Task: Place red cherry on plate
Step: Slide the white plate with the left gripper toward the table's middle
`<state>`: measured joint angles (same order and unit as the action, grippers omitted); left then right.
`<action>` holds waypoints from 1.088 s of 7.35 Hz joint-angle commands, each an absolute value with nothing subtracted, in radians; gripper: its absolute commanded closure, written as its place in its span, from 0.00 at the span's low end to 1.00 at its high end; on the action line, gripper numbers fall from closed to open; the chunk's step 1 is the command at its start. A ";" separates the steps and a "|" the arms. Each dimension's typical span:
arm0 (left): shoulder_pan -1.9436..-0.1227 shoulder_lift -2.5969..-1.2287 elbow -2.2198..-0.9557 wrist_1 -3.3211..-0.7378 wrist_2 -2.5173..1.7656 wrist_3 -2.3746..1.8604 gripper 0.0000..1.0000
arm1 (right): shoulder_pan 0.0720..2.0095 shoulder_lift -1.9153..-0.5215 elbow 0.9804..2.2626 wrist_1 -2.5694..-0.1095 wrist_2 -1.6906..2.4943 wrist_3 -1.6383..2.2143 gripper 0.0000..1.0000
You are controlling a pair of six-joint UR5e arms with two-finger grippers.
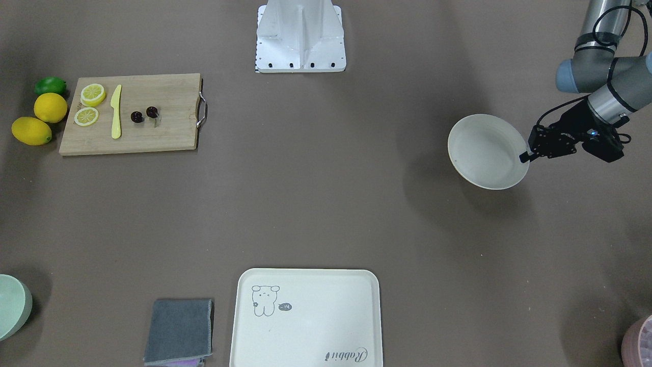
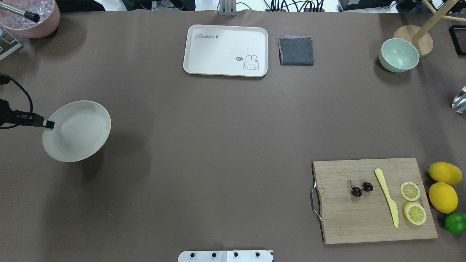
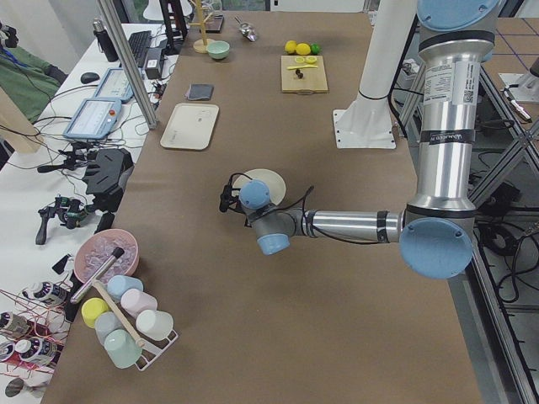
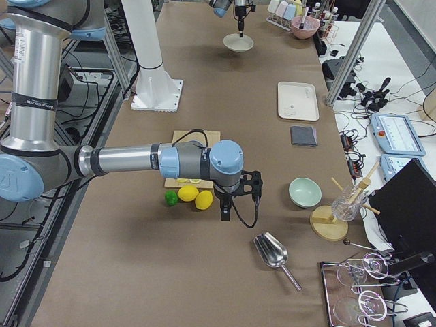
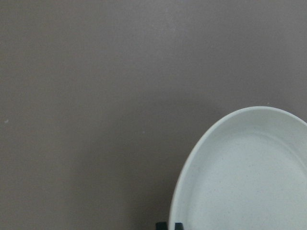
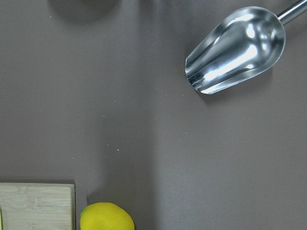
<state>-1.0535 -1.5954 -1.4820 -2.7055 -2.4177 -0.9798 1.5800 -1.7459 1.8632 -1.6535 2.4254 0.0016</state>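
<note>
Robotics lab, aluminium frame posts [image 3: 129, 67], teach pendants [image 3: 91, 118], cable-strewn side bench [image 3: 50, 164]

From overhead, your brown table [image 2: 204, 145] bears a cream tray [image 2: 218, 54] at twelve o'clock, a grey cloth [image 2: 296, 51] beside it. A wooden board [image 2: 346, 222] lies at four o'clock, a green bowl [image 2: 399, 55] at two.

The table [image 2: 218, 127] is dull brown. The plate [image 2: 83, 134] is off-white, the left gripper [image 2: 49, 124] black. The cherries [image 2: 362, 189] are dark red on a pale wood board [image 2: 349, 222], with a pale yellow knife [image 2: 387, 198] and yellow-rimmed lemon slices [image 2: 410, 190]. The lemons [image 2: 442, 197] are yellow, the lime [image 2: 455, 222] green. The tray [image 2: 218, 54] is cream with a grey animal drawing and lettering, the cloth [image 2: 296, 51] dark grey, the bowl [image 2: 391, 63] pale green, the scoop [image 6: 235, 48] shiny silver.
</note>
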 commanded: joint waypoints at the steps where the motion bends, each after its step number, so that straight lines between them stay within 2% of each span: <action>1: -1.060 -1.724 -1.503 -2.669 -2.413 -1.179 1.00 | 1.580 -1.747 1.868 -1.654 2.425 -0.006 0.00; 3: -0.991 -1.821 -1.535 -2.613 -2.308 -1.303 1.00 | 1.580 -1.744 1.871 -1.652 2.427 0.000 0.00; 6: -0.714 -1.901 -1.762 -2.260 -1.956 -1.396 1.00 | 1.551 -1.672 1.887 -1.655 2.479 0.006 0.00; 8: -0.499 -1.942 -1.764 -2.218 -1.713 -1.474 1.00 | 1.539 -1.632 1.896 -1.655 2.479 0.008 0.00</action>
<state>-0.6257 -1.9162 -1.7537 -2.2499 -1.8631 -1.4296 1.5479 -1.6620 1.8922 -1.6544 2.4755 0.0067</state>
